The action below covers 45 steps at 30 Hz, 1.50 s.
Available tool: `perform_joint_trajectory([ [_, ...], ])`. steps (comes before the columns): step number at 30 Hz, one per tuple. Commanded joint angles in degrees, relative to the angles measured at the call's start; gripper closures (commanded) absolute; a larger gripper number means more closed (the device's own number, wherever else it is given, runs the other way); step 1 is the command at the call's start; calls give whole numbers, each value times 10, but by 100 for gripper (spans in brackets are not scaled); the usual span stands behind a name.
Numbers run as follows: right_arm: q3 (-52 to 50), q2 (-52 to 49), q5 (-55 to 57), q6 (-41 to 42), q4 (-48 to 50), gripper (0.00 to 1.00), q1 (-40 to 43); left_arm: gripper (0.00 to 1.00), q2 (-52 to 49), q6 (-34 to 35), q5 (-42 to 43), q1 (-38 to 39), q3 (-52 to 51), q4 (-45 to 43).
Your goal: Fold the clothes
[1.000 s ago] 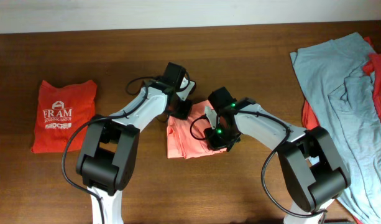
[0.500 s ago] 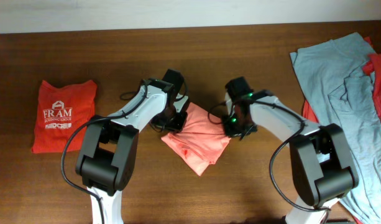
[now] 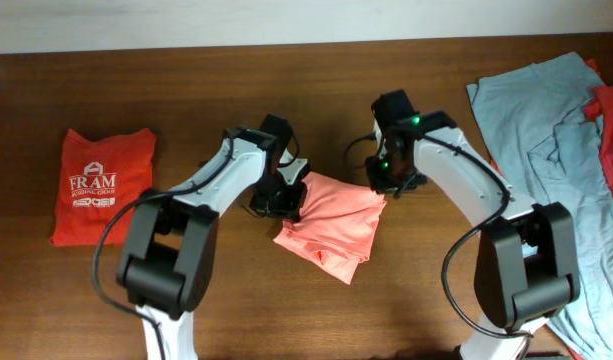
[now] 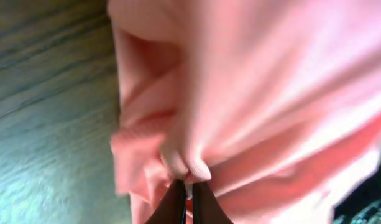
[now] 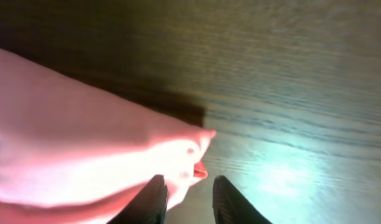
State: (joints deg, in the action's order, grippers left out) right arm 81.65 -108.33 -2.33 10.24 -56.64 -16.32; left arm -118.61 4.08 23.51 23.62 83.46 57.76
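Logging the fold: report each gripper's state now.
Left gripper: shut on the salmon-pink shirt.
Right gripper: open, beside the shirt's corner, gripping nothing.

left tool (image 4: 190, 190) pinches bunched salmon-pink shirt (image 4: 252, 93) above table (image 4: 47, 118).

Four shirts: salmon-pink (image 3: 331, 222), orange-red (image 3: 101, 185), grey-blue (image 3: 546, 130), red (image 3: 611, 135); two arms.

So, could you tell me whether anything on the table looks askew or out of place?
Yes: the salmon-pink shirt sits skewed and rumpled, unlike the flat orange-red shirt; the grey-blue shirt sprawls unfolded at the right.
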Motion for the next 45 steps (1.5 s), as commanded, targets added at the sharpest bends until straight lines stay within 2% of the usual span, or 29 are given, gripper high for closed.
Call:
perform_joint_trajectory([
  [1,66,8,31,-3,-46,69,0,94,99,-13,-22,-2,3,-7],
  [2,78,13,35,-3,-60,70,0,94,115,-13,-46,-2,3,-10],
  [3,88,17,37,-3,-71,70,0,86,132,-13,-72,-2,3,-14],
  [4,105,26,42,-3,-87,69,0,44,154,-13,-116,-2,3,-24],
  [6,120,36,46,-3,-103,69,0,25,160,-16,-128,-5,3,-40],
  [7,126,41,46,-3,-111,69,0,20,160,-24,-123,-10,3,-50],
  [11,136,61,46,-3,-135,69,0,18,133,-24,-101,-31,3,-82],
  [14,136,73,46,-3,-148,68,0,18,94,-51,-24,-44,3,-98],
  [19,136,78,46,-3,-165,68,0,18,35,-61,20,-47,3,-95],
  [22,136,78,45,-3,-167,68,0,18,8,-97,95,-47,3,-87],
  [28,136,78,45,-3,-168,68,0,16,-16,-102,98,-45,3,-78],
  [34,136,78,45,-3,-173,68,0,20,-64,-102,113,-45,3,-70],
  [37,136,78,45,-3,-175,68,0,26,-78,-102,145,-45,3,-67],
  [38,136,78,45,-3,-175,68,0,31,-79,-102,153,-44,3,-67],
  [39,136,78,45,-3,-175,68,0,48,-79,-106,161,-39,3,-67],
  [40,136,78,45,-3,-175,68,0,54,-78,-115,167,-37,3,-67],
  [41,136,78,45,-3,-176,68,0,68,-78,-126,174,-34,3,-65],
  [45,136,78,45,-3,-178,68,0,99,-78,-128,174,-33,3,-65],
])
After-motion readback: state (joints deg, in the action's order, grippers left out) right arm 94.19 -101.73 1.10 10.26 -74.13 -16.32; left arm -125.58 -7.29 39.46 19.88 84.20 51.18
